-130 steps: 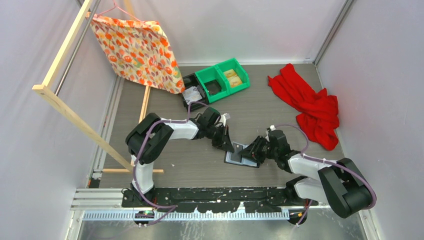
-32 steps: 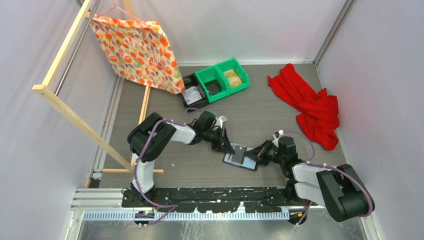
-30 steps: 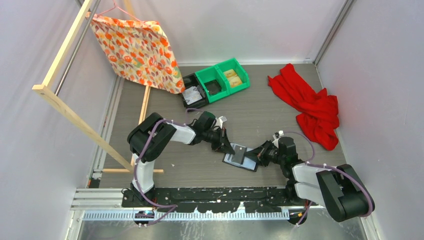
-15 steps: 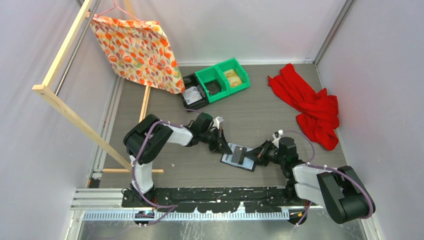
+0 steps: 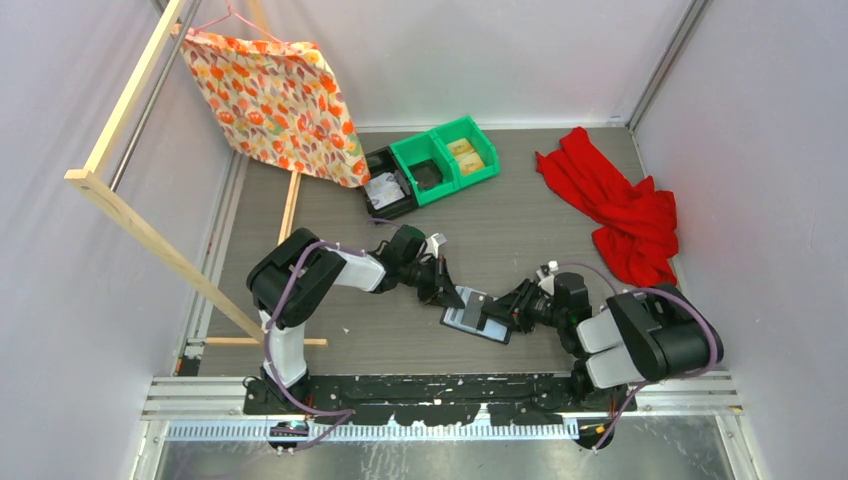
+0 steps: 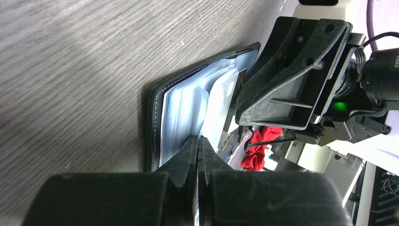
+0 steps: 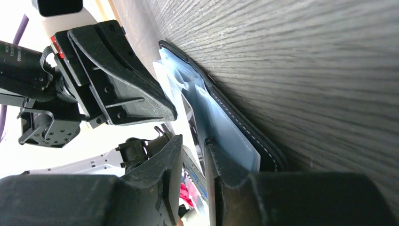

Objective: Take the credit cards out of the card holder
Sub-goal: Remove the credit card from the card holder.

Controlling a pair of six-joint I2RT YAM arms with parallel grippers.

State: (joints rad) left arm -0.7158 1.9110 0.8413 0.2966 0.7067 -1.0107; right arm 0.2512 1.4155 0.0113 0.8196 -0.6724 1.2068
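The card holder [image 5: 470,322] lies open on the table between both grippers, its black stitched edge [image 6: 155,117] framing glossy clear sleeves. A pale credit card [image 6: 219,109] sits inside a sleeve and shows from the other side as a white edge [image 7: 165,85]. My left gripper [image 5: 455,299] is shut, its tips [image 6: 199,139] pressed against the sleeves at the holder's left side. My right gripper [image 5: 508,312] is at the holder's right side. Its jaws [image 7: 194,141] stand slightly apart with the edge of the sleeves between them.
At the back stand green bins [image 5: 445,160] and a black bin [image 5: 388,185]. A red cloth [image 5: 620,210] lies at the right. A patterned cloth [image 5: 275,100] hangs from a wooden frame [image 5: 150,235] at the left.
My right gripper is slightly less open than before, and its arm has folded in closer to the holder. The left gripper stays shut, shifted slightly along the holder's edge.
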